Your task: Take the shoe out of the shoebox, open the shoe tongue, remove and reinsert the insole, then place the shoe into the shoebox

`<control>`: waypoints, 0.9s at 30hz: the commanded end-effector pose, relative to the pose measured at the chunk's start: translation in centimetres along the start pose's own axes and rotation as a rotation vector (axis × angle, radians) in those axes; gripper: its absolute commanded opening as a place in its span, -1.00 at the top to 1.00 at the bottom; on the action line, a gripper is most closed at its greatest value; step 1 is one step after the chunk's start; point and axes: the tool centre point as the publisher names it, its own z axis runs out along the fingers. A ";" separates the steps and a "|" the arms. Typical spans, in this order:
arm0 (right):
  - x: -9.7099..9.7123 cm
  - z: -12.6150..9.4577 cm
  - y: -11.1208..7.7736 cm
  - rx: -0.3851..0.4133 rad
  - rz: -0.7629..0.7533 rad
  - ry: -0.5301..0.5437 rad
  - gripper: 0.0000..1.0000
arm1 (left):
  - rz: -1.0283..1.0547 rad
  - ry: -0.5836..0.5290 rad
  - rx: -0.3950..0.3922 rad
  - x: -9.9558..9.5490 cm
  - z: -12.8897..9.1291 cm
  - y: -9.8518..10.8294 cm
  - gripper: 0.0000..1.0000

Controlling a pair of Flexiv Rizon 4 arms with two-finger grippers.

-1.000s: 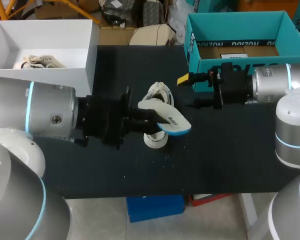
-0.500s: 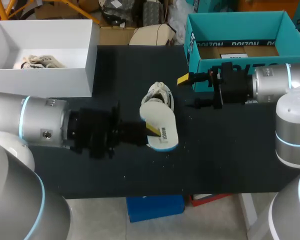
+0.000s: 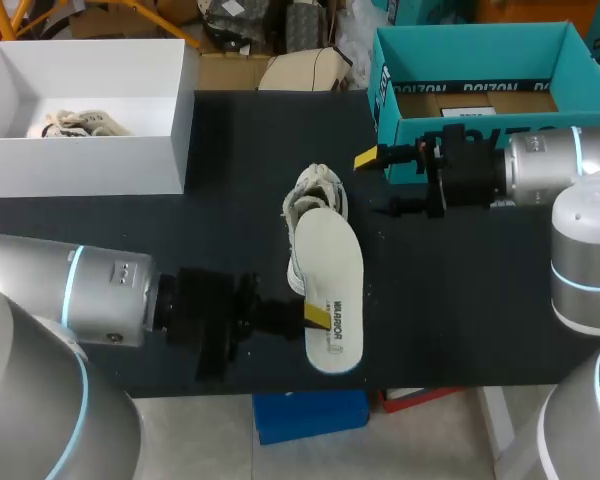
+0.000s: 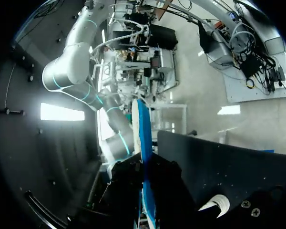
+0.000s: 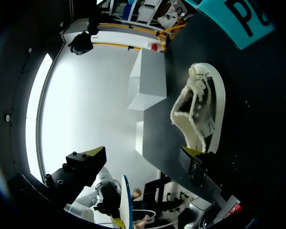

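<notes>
A white shoe (image 3: 315,190) lies in the middle of the black table (image 3: 460,300), seen also ahead of my right gripper (image 5: 200,112). The white insole (image 3: 332,290) with a blue edge is outside the shoe, held level over the table in front of it. My left gripper (image 3: 315,315) is shut on the insole's side edge; in the left wrist view the insole (image 4: 143,138) stands edge-on between the dark fingers. My right gripper (image 3: 380,183) hangs open just right of the shoe, with nothing between its fingers (image 5: 86,164). The teal shoebox (image 3: 385,75) stands at the back right.
A white open box (image 3: 180,110) holding a pale bundle sits at the back left. Bare black table lies to the right of the insole and along the front edge.
My left arm has drawn back toward the table's front, carrying the insole away from the shoe and turning it flat, top face up. The right arm has not moved.
</notes>
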 end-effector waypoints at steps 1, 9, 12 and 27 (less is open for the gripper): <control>-0.1 0.1 -0.1 -0.003 0.000 0.001 -1.00 | 0.057 -0.069 0.002 2.4 0.0 0.5 1.00; -0.1 0.1 -0.1 -0.003 0.000 0.001 -1.00 | 0.114 -0.086 0.002 5.4 -1.3 4.2 1.00; -0.1 0.1 -0.1 -0.003 0.000 0.001 -1.00 | 0.129 -0.057 0.011 6.0 -1.5 6.0 1.00; -0.1 0.1 -0.1 -0.003 0.000 0.001 -1.00 | 0.193 -0.049 0.036 6.4 -2.5 12.7 1.00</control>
